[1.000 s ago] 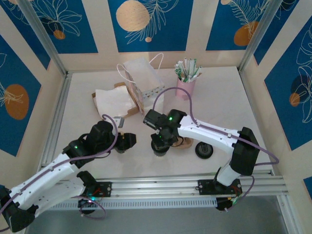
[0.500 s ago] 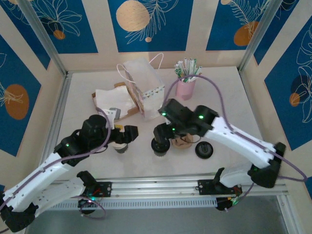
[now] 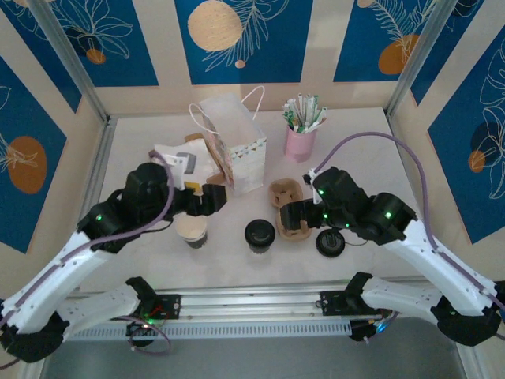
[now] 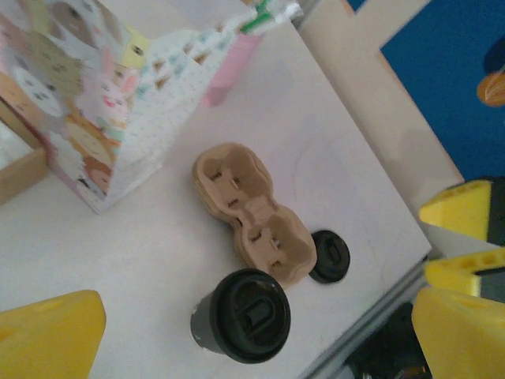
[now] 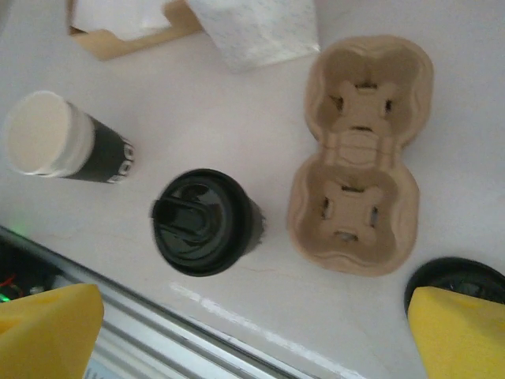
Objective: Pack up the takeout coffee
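The takeout coffee (image 3: 259, 234), a dark cup under a black lid, stands upright on the table near the front edge; it also shows in the wrist views (image 4: 245, 316) (image 5: 203, 221). My left gripper (image 3: 211, 198) hovers open to its upper left, yellow fingertips (image 4: 51, 335) wide apart and nothing between them. My right gripper (image 3: 293, 213) hangs open above the cardboard cup carrier (image 3: 286, 207), to the right of the coffee, and holds nothing. Neither gripper touches the coffee.
A lidless cup (image 3: 191, 230) stands left of the coffee. A loose black lid (image 3: 331, 242) lies right of the carrier. A patterned paper bag (image 3: 233, 142) stands behind, with a pink cup of straws (image 3: 301, 136) to its right and a napkin box (image 3: 177, 167) to its left.
Both grippers opened and rose. The right one drew back to the right off the lidded coffee; the left one opened wider above the lidless cup and moved back.
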{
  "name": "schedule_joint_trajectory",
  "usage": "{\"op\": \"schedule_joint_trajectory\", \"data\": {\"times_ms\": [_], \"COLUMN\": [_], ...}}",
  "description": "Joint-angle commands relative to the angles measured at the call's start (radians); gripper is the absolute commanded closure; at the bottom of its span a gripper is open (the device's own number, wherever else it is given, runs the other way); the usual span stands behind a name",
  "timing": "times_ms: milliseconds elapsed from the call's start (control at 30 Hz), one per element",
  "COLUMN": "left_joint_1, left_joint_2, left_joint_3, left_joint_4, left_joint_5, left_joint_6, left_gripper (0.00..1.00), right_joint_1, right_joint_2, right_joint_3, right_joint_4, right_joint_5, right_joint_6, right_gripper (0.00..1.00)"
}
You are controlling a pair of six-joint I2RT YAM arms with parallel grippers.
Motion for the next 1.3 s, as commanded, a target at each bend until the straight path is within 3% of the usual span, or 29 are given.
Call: {"op": "schedule_joint_trajectory", "data": {"times_ms": [0, 200, 367, 500, 633, 867, 1267], "left_joint_1": [0.007, -0.012, -0.018, -0.021, -0.042, -0.063, -0.068], "left_joint_2": [0.069, 0.078, 0.116, 0.156, 0.242, 0.45, 0.69], "left_joint_3": [0.0, -0.078, -0.14, -0.208, -0.242, -0.181, -0.219], "left_joint_4": [-0.029, 0.055, 0.139, 0.275, 0.44, 0.547, 0.91], "left_joint_5": [0.149, 0.122, 0.071, 0.085, 0.115, 0.12, 0.077], "left_joint_6": [0.01, -0.01, -0.032, -0.097, -0.163, -0.215, -0.46], "left_gripper": [0.0, 0.03, 0.27, 0.4, 0.42, 0.46, 0.46], "right_joint_1": [-0.011, -0.079, -0.208, -0.245, -0.28, -0.356, -0.477], "right_joint_2": [0.026, 0.069, 0.067, 0.08, 0.131, 0.179, 0.199], "right_joint_3": [-0.012, -0.001, -0.063, -0.074, -0.073, -0.134, -0.186], "right_joint_4": [-0.009, -0.003, 0.094, 0.109, 0.09, 0.151, 0.208], "right_joint_5": [0.076, 0.041, -0.181, -0.229, -0.213, -0.297, -0.413], "right_joint_6": [0.057, 0.026, -0.089, -0.13, -0.131, -0.12, -0.142], "right_gripper": [0.01, 0.01, 0.01, 0.02, 0.07, 0.13, 0.19]}}
